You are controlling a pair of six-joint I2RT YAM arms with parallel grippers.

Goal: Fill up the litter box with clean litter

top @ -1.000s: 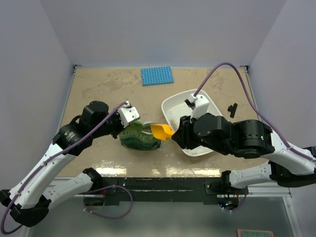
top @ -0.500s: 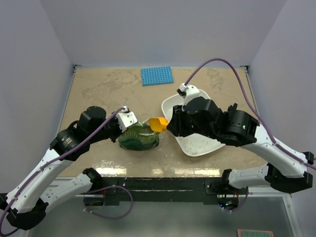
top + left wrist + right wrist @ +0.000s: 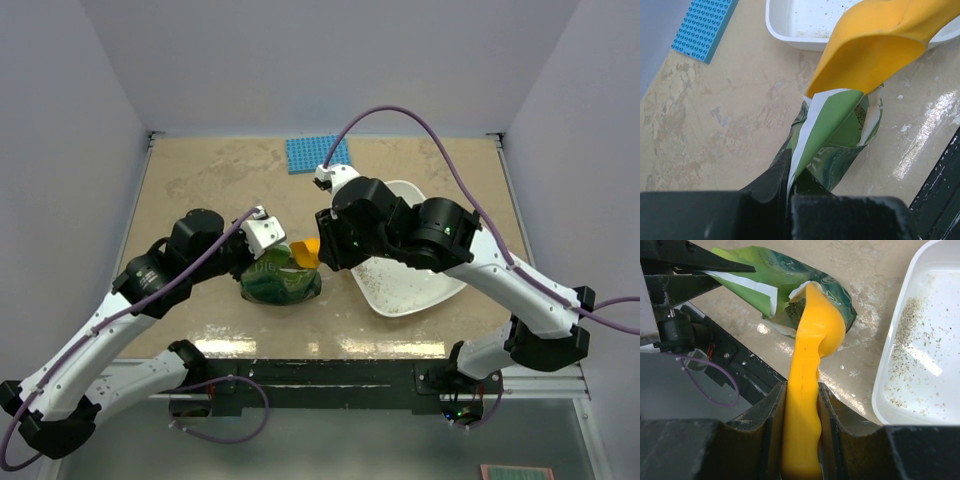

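Swung left off the litter box [image 3: 415, 290], the right gripper [image 3: 801, 390] clamps the orange scoop [image 3: 815, 335], bowl now in the green foil bag [image 3: 835, 135]. The left gripper [image 3: 788, 170] pinches the bag's edge tight; sparse clean litter [image 3: 912, 360] speckles the box beside it.

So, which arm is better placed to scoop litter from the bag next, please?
Right. The right gripper holds the orange scoop, bowl at the mouth of the green bag; the left gripper is shut on its edge.
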